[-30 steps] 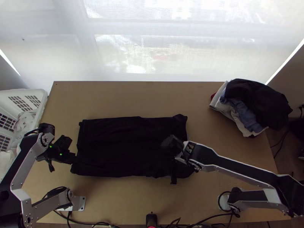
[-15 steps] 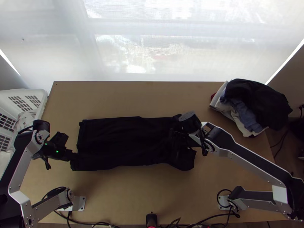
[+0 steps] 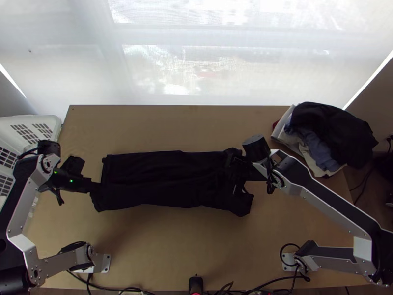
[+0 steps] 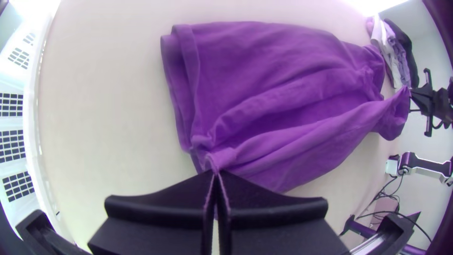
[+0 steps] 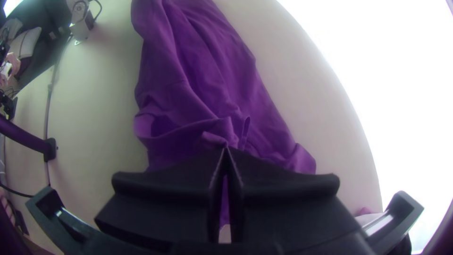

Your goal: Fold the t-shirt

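The dark t-shirt (image 3: 162, 179) lies as a long folded strip across the middle of the table; in the left wrist view the same shirt (image 4: 283, 80) looks purple, with lengthwise creases. At its left end is my left gripper (image 3: 98, 187); the left wrist view has this gripper (image 4: 215, 172) shut on a near corner of the cloth. My right gripper (image 3: 238, 172) is over the shirt's right end, and in the right wrist view the gripper (image 5: 226, 150) is shut on a pinch of the shirt (image 5: 188, 94). The cloth sags between the two grippers.
A pile of clothes (image 3: 329, 137) sits at the table's back right corner. At the left edge stands a white basket (image 3: 54, 125). Cables and a small black device (image 3: 195, 284) are at the near edge. Bare wood (image 3: 172, 250) shows in front of the shirt.
Both grippers have moved up the picture, away from the near edge, the right one also rightward. The shirt's near edge has come along, leaving a narrower strip.
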`<state>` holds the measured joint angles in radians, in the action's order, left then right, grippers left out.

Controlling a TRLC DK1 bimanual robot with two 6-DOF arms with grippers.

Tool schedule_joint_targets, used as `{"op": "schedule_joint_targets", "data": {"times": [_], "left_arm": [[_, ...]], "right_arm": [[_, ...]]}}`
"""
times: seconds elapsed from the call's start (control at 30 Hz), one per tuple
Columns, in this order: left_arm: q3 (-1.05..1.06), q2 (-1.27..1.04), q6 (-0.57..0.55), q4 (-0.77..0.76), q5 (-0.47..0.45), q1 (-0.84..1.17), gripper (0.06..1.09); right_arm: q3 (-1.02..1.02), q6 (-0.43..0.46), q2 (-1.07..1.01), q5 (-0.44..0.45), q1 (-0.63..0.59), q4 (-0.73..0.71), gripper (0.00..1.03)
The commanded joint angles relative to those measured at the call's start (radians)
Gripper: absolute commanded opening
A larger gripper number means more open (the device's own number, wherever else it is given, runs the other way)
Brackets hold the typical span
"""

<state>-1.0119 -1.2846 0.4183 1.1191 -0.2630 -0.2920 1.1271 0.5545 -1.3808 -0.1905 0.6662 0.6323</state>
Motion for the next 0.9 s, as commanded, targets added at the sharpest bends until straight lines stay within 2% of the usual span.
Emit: {"op": "schedule_joint_targets", "data": {"times": [0.0,0.53,0.87], "left_arm": [[-0.128,-0.117,-0.078,-0.054,-0.007,0.076,0.09],[-0.290,-0.335,-0.127,-0.183,0.001,0.106,0.09],[-0.416,-0.432,-0.153,-0.186,0.013,0.137,0.09]], "right_arm": [[0.020,0.025,-0.034,0.002,-0.037,-0.025,0.03],[0.140,0.082,-0.239,0.002,-0.137,-0.092,0.03],[0.267,0.150,-0.379,0.002,-0.188,-0.092,0.03]]}}
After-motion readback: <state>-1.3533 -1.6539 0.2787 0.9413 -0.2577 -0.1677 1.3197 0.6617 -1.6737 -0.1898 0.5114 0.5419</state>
